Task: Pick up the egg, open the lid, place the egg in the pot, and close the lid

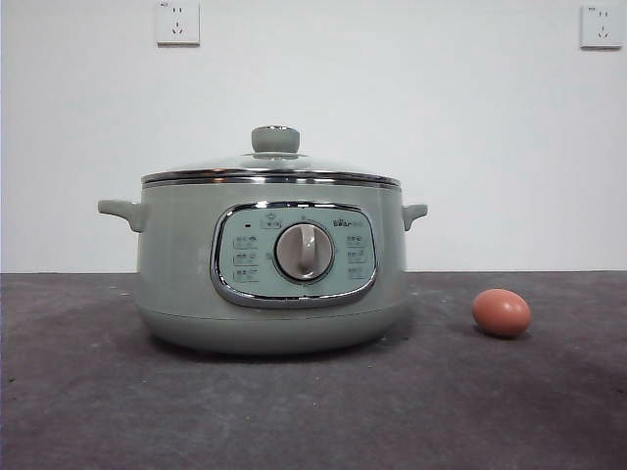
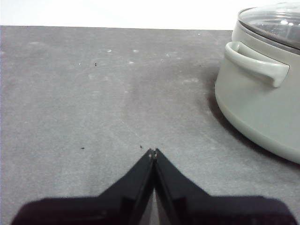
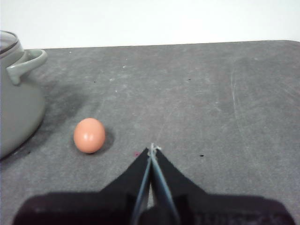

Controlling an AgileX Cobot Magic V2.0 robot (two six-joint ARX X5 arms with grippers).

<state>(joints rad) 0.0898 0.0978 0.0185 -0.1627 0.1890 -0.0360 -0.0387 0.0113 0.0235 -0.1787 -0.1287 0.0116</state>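
The left hand (image 2: 153, 152) is matte black: two flat, wedge-shaped jaws tapering from a broad dark base to fine tips, with small pale flecks at the very ends. The right hand (image 3: 152, 149) has the same black tapered build, with a thin pale grey edge lining the seam between its jaws and whitish tips.

— Where does the pot (image 1: 269, 269) stand?
— On the desk (image 1: 313, 411), left of middle in the front view, its dial (image 1: 303, 252) facing forward.
— And the lid (image 1: 271, 168)?
— On the pot, knob (image 1: 275, 139) on top.
— The egg (image 1: 502, 312)?
— On the desk to the pot's right, near but apart. Two wall sockets (image 1: 177, 22) sit high behind.
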